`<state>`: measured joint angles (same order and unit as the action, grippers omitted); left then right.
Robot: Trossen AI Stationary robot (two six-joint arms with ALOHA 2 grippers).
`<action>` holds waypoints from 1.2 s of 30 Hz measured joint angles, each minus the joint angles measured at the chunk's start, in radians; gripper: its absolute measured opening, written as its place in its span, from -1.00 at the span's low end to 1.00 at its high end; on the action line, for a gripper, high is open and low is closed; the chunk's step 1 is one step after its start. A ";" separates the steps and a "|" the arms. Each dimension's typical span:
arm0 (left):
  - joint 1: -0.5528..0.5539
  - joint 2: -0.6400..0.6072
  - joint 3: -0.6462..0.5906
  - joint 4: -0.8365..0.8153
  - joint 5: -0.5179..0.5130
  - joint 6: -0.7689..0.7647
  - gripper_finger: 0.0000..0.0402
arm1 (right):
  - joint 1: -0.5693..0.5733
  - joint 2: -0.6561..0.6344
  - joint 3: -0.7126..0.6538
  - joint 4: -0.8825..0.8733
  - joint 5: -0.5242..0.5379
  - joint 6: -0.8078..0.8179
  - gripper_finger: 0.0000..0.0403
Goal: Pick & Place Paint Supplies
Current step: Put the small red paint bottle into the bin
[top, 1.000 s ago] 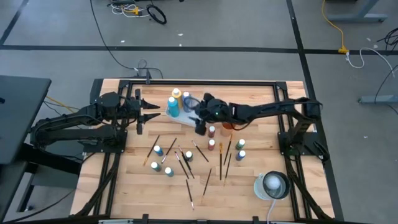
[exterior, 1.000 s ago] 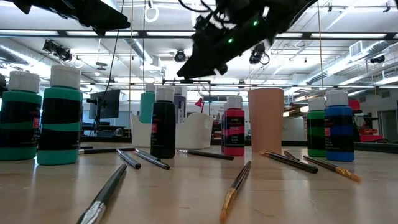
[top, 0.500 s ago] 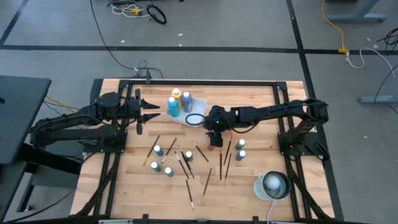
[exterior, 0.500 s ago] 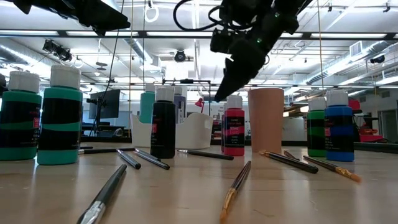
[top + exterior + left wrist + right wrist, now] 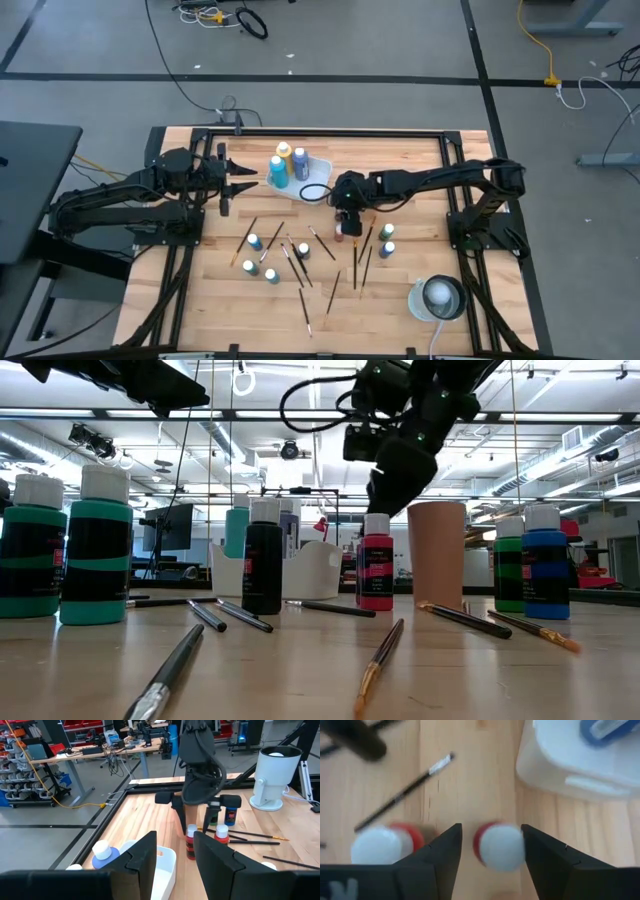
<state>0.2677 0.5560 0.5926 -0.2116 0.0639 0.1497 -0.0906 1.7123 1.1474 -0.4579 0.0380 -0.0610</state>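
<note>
While right gripper (image 5: 490,855) straddles red bottle (image 5: 499,846) (unclamped) — left gripper (image 5: 175,857) idle.

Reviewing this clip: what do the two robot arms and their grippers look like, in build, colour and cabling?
Both arms are black, jointed and slim. The left gripper ends in two flat, blocky matte black fingers. The right gripper has the same dark angular fingers. A black cable loops out beside the right arm's wrist, and a small green light shows on its body. No markings are readable.

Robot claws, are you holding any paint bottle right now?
No. The right gripper is open, its fingers on either side of a red paint bottle's white cap, not pinching. The left gripper is open and empty.
</note>
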 joint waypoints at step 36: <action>0.000 0.000 0.000 0.000 0.000 0.000 -0.31 | 0.012 -0.048 0.233 0.054 -0.003 -0.231 -0.43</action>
<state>0.2676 0.5560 0.5926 -0.2115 0.0639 0.1497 -0.0787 1.6642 1.3807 -0.4039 0.0350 -0.2918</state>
